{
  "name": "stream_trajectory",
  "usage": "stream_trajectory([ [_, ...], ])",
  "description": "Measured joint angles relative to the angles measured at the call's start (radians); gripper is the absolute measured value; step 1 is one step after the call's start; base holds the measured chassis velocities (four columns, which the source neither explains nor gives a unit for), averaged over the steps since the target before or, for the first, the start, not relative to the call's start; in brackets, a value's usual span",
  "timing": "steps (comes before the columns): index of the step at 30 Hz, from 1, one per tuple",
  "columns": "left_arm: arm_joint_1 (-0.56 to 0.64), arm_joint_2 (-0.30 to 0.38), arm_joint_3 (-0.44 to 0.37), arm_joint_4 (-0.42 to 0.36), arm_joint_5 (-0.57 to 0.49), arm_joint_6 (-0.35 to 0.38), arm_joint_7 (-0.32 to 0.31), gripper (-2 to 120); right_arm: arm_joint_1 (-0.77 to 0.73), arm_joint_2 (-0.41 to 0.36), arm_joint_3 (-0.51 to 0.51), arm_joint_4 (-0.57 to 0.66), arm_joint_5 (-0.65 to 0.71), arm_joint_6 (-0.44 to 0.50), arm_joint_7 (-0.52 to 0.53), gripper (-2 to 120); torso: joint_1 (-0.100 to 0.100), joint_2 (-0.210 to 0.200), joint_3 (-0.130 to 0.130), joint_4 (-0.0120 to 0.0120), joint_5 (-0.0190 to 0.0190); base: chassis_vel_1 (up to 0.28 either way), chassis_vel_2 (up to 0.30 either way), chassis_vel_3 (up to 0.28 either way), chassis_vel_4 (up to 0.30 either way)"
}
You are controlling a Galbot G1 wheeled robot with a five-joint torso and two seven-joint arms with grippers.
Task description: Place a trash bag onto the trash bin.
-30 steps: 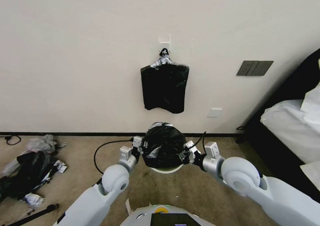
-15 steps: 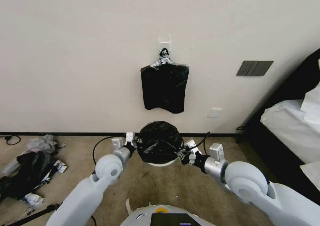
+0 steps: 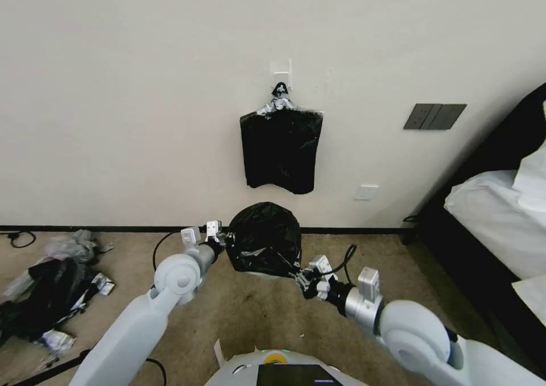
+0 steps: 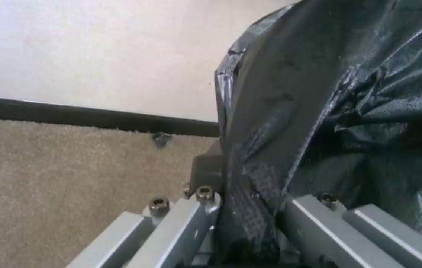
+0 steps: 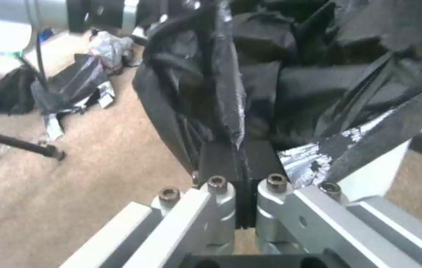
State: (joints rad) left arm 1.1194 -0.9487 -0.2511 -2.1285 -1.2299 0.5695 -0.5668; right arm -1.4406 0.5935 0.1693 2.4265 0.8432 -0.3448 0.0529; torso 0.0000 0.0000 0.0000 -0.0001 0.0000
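Note:
The glossy black trash bag (image 3: 264,237) is draped over the trash bin (image 3: 267,274), of which a thin pale sliver peeks out under the bag's lower edge. My left gripper (image 3: 220,241) is at the bag's left side, shut on the film (image 4: 250,208), which runs between its grey fingers (image 4: 181,227). Nearer to me, my right gripper (image 3: 303,278) pinches the bag's silvery rim (image 5: 310,156) between its black pads (image 5: 221,163). The bin's cream wall (image 5: 379,175) shows beside that rim.
A flat bundle of black bags (image 3: 280,150) hangs from a wall hook above the bin. A heap of black and grey plastic litter (image 3: 48,289) lies on the carpet at left, with a black rod (image 3: 54,368) near it. A dark-framed bed (image 3: 500,215) stands at right.
The bag has come down over the bin. My left gripper has moved left and toward the wall; my right gripper has pulled back toward me and higher, stretching the bag's rim.

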Motion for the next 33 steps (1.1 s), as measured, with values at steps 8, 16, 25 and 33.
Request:
stream_trajectory([
  [8, -0.014, 0.011, -0.015, -0.016, -0.061, 0.026, -0.034, 1, -0.015, 0.014, -0.086, -0.126, -0.315, 0.244, -0.095, 0, 0.000, 0.000, 0.000, 0.0001, 0.0002, 0.000, 0.000, 0.000, 0.000],
  [16, -0.018, 0.008, -0.013, -0.032, -0.094, 0.043, -0.070, 1, -0.003, 0.035, -0.152, -0.233, -0.628, 0.496, -0.174, 0, 0.000, 0.000, 0.000, 0.0001, 0.0001, 0.000, 0.000, 0.000, 0.000],
  [25, -0.028, -0.004, 0.004, -0.048, -0.125, 0.052, -0.111, 1, 0.054, 0.076, -0.153, -0.403, -0.996, 0.740, -0.171, 0, 0.000, 0.000, 0.000, 0.0001, 0.0000, 0.000, 0.000, 0.000, 0.000],
  [33, -0.026, -0.012, 0.013, -0.070, -0.155, 0.059, -0.150, 1, 0.106, 0.129, -0.145, -0.515, -1.228, 0.816, -0.144, 0, 0.000, 0.000, 0.000, 0.0001, 0.0000, 0.000, 0.000, 0.000, 0.000],
])
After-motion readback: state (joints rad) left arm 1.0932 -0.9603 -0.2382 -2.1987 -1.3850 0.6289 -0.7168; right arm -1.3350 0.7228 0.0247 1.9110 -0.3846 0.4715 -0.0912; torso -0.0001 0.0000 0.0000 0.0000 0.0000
